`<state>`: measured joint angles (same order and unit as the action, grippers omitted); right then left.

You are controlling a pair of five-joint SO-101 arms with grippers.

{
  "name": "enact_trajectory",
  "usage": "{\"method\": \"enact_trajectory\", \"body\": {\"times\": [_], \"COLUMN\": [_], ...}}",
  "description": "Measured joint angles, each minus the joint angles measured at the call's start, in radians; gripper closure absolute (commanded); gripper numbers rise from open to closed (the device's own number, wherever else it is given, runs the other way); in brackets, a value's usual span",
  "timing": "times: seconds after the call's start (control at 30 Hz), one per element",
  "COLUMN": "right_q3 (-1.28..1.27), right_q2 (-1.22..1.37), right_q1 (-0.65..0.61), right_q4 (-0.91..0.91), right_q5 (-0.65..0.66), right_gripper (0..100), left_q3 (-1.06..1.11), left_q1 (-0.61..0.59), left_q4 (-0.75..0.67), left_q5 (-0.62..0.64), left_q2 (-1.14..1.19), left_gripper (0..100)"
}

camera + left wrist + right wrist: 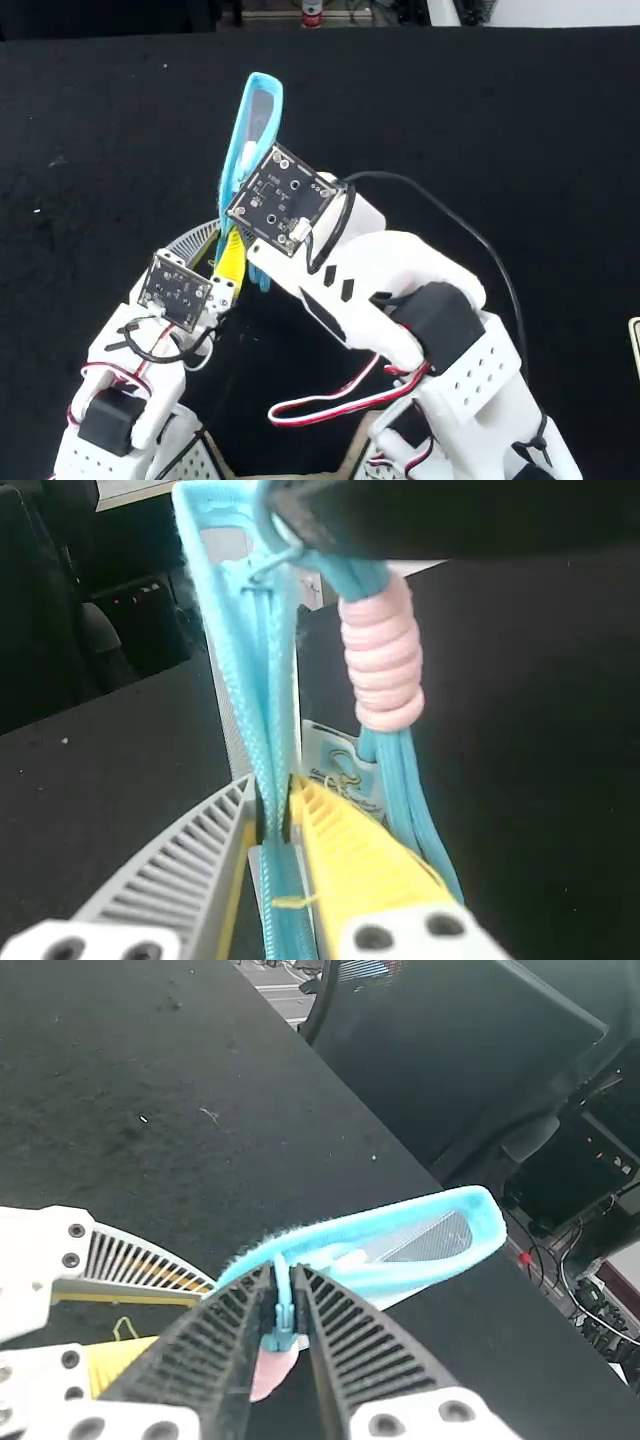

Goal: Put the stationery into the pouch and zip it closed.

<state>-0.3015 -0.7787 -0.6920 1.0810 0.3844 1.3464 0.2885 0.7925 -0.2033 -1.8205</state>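
The light blue pouch is in the air above the black table, held between both grippers. My left gripper, with one grey and one yellow finger, is shut on the pouch's near end. My right gripper, with black ribbed fingers, is shut on the blue zipper pull. A pink coiled cord hangs by the pull. The pouch stretches away past the right gripper's fingertips, its zip line running between them. What lies inside the pouch cannot be made out.
Black cloth covers the table around the arms. A pale object sits at the right edge. The right arm's body and red-white cable lie close beside the left arm.
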Motion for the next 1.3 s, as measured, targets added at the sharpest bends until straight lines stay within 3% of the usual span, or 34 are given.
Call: {"method": "enact_trajectory", "body": {"times": [0.17,0.3,0.5,0.73,0.83,1.07,1.3], "right_q3": [0.0,-0.002,-0.02,-0.02,-0.02,-0.02,-0.02], "right_q2": [0.0,0.0,0.0,0.0,0.0,0.0,0.0], "right_q1": [0.0,-0.002,-0.002,-0.002,-0.002,-0.002,-0.003], "right_q4": [0.0,0.0,0.0,0.0,0.0,0.0,0.0], "right_q5": [0.0,0.0,0.0,0.0,0.0,0.0,0.0], "right_gripper": [98.8,98.8,98.8,98.8,98.8,98.8,98.8], "left_q3": [-0.055,-0.066,-0.068,-0.005,0.006,0.006,-0.074], "left_q1": [0.0,0.0,-0.005,-0.005,-0.002,0.0,0.0], "left_q4": [0.104,0.13,0.124,-0.009,-0.029,-0.02,0.124], "left_q5": [-0.005,-0.005,-0.006,-0.008,-0.008,-0.005,-0.04], "left_q2": [0.0,-0.002,-0.002,0.0,0.0,0.003,0.006], "left_gripper": [96,88,88,88,95,97,97]}}
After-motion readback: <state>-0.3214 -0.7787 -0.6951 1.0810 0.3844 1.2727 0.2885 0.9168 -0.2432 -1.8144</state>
